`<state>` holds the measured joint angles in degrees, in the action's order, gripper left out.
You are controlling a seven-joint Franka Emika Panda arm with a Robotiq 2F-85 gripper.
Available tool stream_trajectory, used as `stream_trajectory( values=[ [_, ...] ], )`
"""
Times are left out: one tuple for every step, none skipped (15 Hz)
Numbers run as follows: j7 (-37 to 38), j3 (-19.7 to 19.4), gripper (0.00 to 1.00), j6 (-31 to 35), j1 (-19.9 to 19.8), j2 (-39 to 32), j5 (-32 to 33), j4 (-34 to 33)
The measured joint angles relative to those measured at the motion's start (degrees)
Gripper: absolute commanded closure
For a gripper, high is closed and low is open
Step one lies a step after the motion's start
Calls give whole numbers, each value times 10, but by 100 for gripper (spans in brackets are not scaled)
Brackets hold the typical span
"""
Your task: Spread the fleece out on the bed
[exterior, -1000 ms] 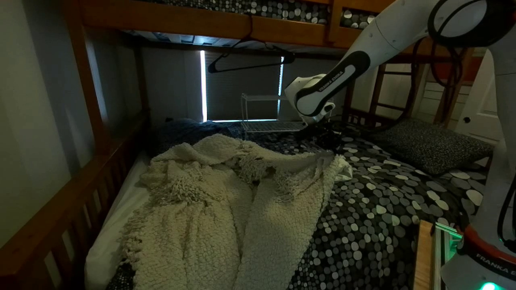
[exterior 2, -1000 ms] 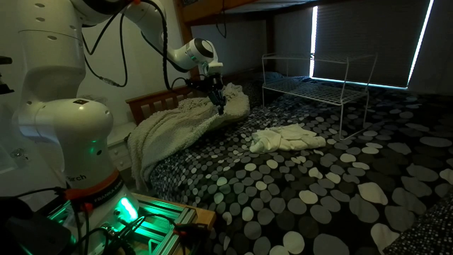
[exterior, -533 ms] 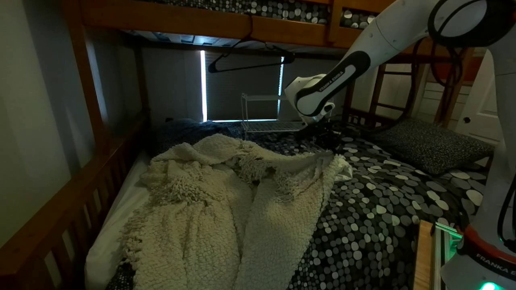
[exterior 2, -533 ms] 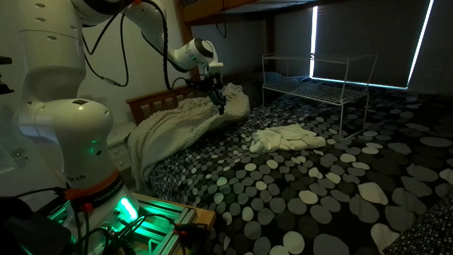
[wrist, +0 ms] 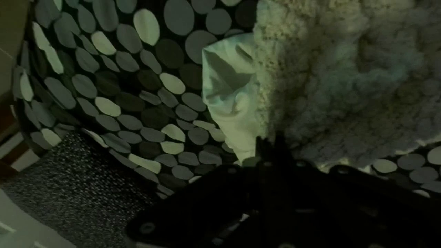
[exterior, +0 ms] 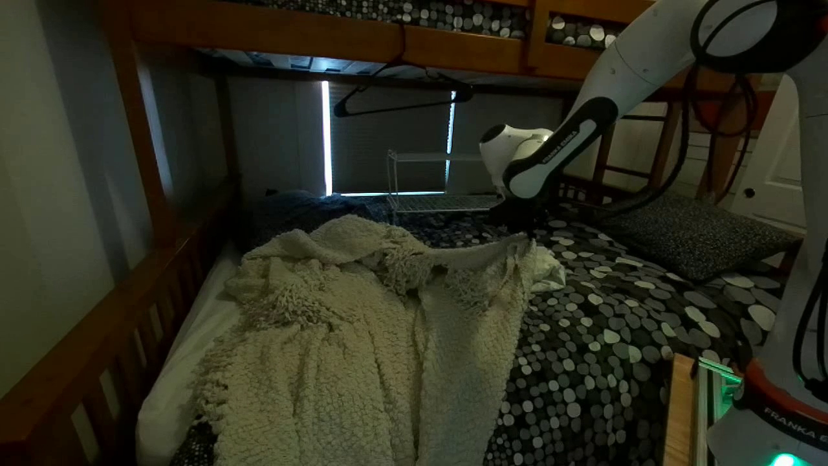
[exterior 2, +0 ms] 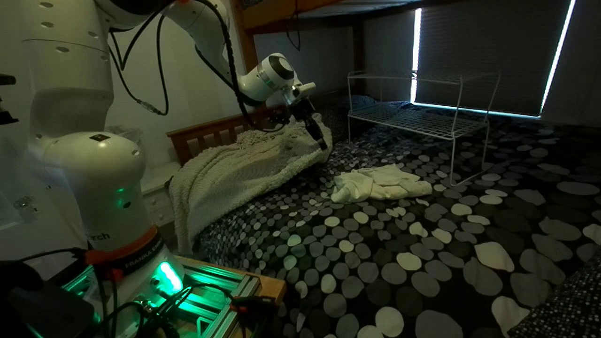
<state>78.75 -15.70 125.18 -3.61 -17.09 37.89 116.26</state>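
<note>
The cream, shaggy fleece lies rumpled over part of the bed, with folds and a bunched far end. It also shows in an exterior view, draping over the bed's edge. My gripper points down at the fleece's edge, tilted. In the wrist view its fingertips are close together with the fleece's edge pinched between them. In an exterior view the fleece's corner rises to the dark gripper, whose fingers are hard to make out.
A crumpled white cloth lies on the dotted cover beside the fleece. A white wire rack stands further back. A dark pillow lies on the bed. A black hanger hangs from the upper bunk. A wooden rail borders the bed.
The arm has shifted and the gripper has tilted, moving towards the wire rack and white cloth. The fleece's edge moved with it, its corner lifted slightly and its folds shifted.
</note>
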Motion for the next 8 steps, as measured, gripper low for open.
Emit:
stream_trajectory(
  values=[
    [-22, -2, 99, 38, -12, 4, 8, 12],
    [-48, -3, 99, 78, -25, 9, 12, 23],
    [-76, -5, 99, 118, -38, 13, 12, 34],
    [-101, -8, 96, 158, -50, 17, 12, 44],
    [-125, -11, 96, 199, -62, 20, 6, 53],
    [-143, -12, 96, 226, -72, 23, 2, 60],
    [-151, -12, 96, 237, -78, 25, 2, 64],
    [-154, -12, 96, 240, -80, 28, 1, 67]
  ],
)
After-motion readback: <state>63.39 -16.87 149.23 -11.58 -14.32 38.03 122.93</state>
